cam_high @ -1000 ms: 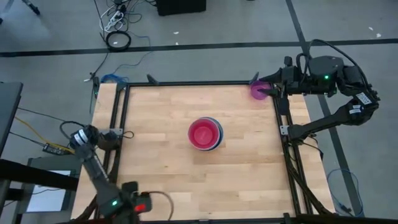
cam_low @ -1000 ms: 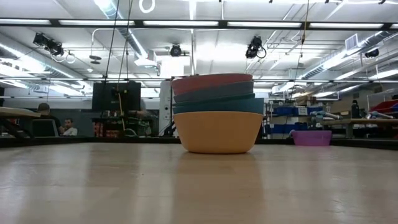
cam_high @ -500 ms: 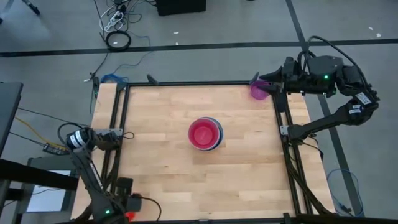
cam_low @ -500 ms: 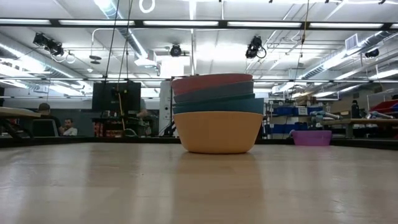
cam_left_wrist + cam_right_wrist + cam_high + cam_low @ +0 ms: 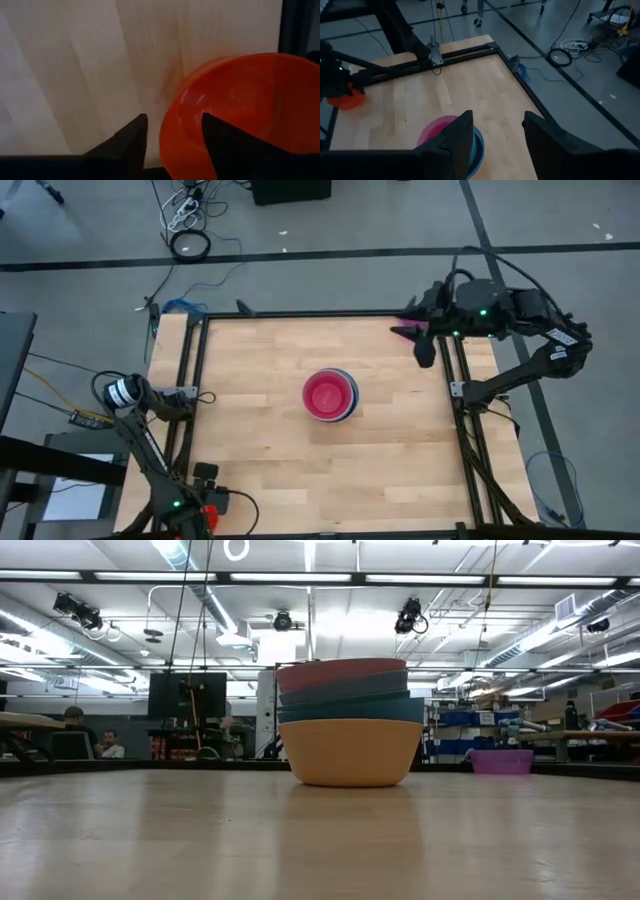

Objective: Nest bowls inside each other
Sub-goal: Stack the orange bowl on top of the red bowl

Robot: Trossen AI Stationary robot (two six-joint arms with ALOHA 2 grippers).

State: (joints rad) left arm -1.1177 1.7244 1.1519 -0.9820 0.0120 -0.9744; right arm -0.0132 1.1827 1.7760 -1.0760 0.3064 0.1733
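High view: right gripper [image 5: 418, 340] has swung in over the table's far right corner since a second ago, fingers spread, purple bowl partly hidden there; stack [image 5: 330, 395] sits mid-table. Left wrist view: left gripper [image 5: 172, 137] straddles the orange bowl's [image 5: 240, 100] rim, fingers closing — likely the next bowl to nest.

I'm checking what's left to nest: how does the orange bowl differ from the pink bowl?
The orange bowl sits alone at the table's edge; the pink bowl tops the stack mid-table. The left gripper's jaws straddle the orange bowl's rim; no gripper is near the pink bowl. Both stand upright.
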